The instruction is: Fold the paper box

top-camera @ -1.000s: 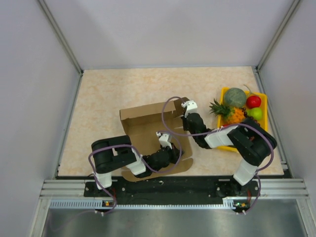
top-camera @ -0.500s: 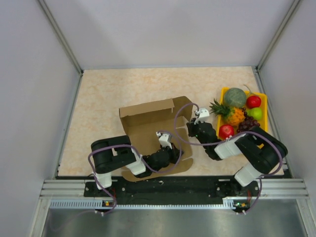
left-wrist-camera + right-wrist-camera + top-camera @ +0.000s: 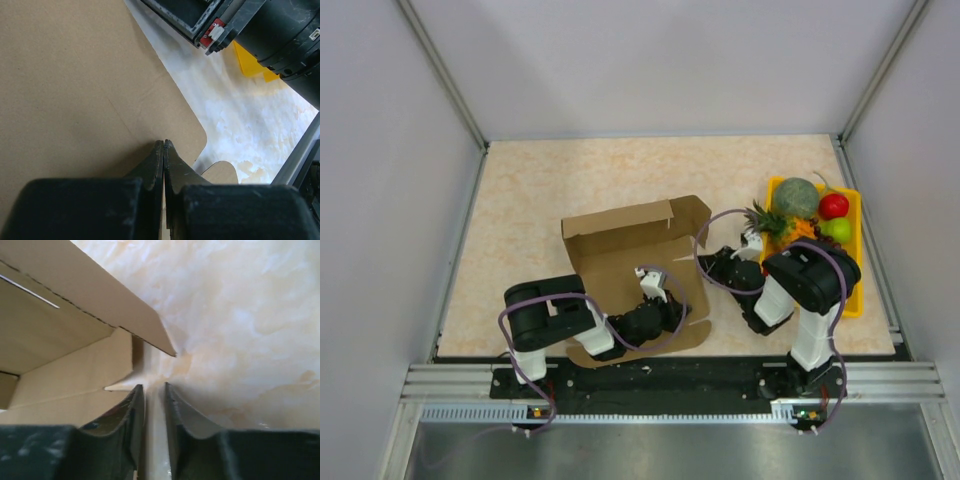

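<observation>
The paper box [image 3: 620,245] is a brown cardboard sheet, partly folded, with its back wall and right flap raised, at the table's middle. My left gripper [image 3: 672,300] sits low on its near right part. In the left wrist view its jaws [image 3: 164,143] are pressed shut with nothing between them. My right gripper [image 3: 704,262] is just right of the box. In the right wrist view [image 3: 154,386] its fingers stand a narrow gap apart over bare table, empty, beside the box's corner [image 3: 75,340].
A yellow fruit tray [image 3: 853,300] with a pineapple, melon, red and green fruit stands at the right, partly under my right arm. Grey walls ring the table. The metal rail [image 3: 660,380] runs along the near edge.
My right gripper has drawn back from the box's far right flap and come down beside the box's right side. Its arm now covers part of the tray. The left gripper has not moved.
</observation>
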